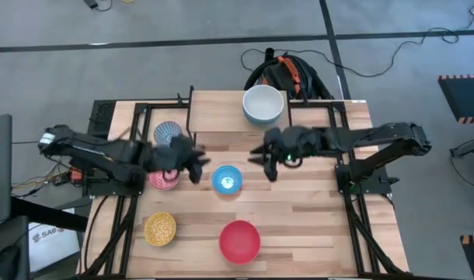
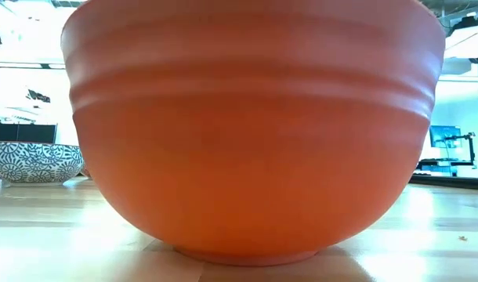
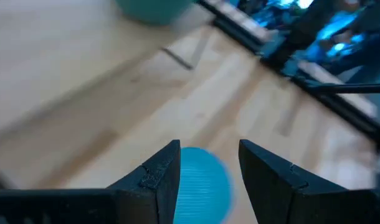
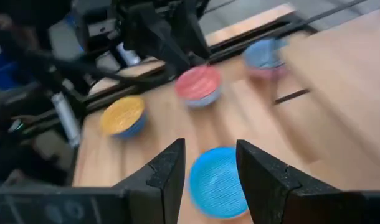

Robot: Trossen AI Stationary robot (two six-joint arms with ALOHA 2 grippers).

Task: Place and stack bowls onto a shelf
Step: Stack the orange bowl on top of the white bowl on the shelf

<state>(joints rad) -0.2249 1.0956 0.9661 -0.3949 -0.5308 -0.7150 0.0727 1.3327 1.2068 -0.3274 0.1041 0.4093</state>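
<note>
Light blue bowl (image 1: 227, 180), between left pincer (image 1: 196, 165), right pincer (image 1: 262, 161)

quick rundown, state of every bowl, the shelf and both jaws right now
light blue bowl: upright on the table, between both grippers, not held
red bowl: upright, near table edge
yellow bowl: upright
pink bowl: upright, partly under left arm
blue-and-white patterned bowl: upright
white bowl: upright on the shelf, alone
left gripper: jaws open, empty
right gripper: jaws open, empty

Beyond the desk (image 1: 299, 225) we see an orange-and-black bag (image 1: 287, 74) on the grey floor (image 1: 182, 70), with black cables (image 1: 392, 54) nearby.
</note>
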